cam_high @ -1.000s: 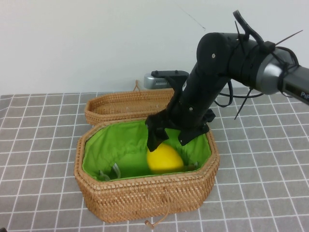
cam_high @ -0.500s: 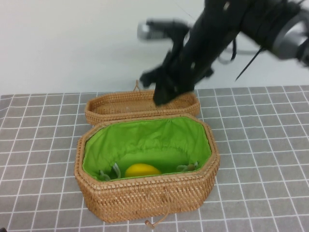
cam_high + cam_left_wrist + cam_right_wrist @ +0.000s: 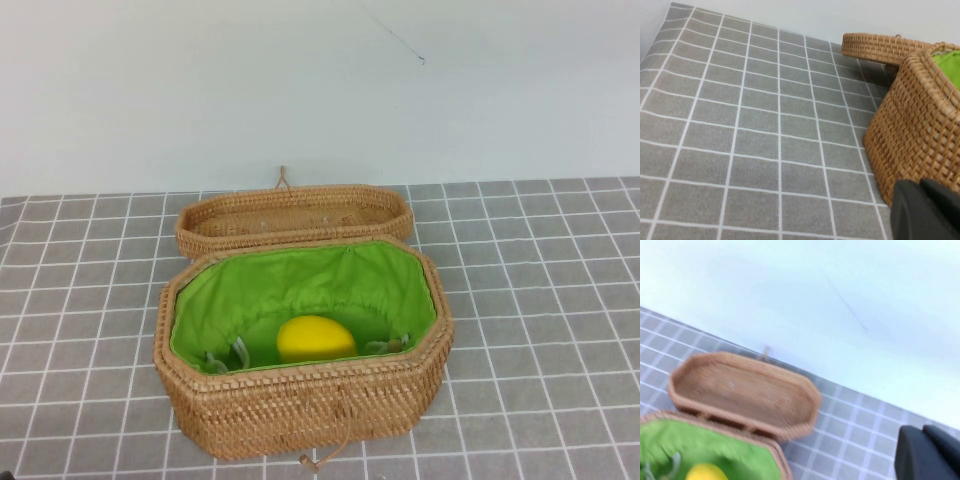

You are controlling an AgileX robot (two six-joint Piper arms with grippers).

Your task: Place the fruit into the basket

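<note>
Left fingers (image 3: 926,211) beside basket (image 3: 300,405), right fingers (image 3: 927,454) high, lemon (image 3: 315,338) inside.

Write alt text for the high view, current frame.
A yellow lemon lies inside an open woven basket with green lining, on a grey grid-patterned tablecloth. The basket's shallow unlined lid sits just behind it, near a pale wall. Neither the left hand nor the right hand appears in this view.

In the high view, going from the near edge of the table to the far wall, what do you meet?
Deep tan woven basket with green lining → smooth yellow lemon inside it → shallow unlined woven lid. Neither gripper shows in this view; a dark part of the left gripper and right gripper shows only in its own wrist view.
</note>
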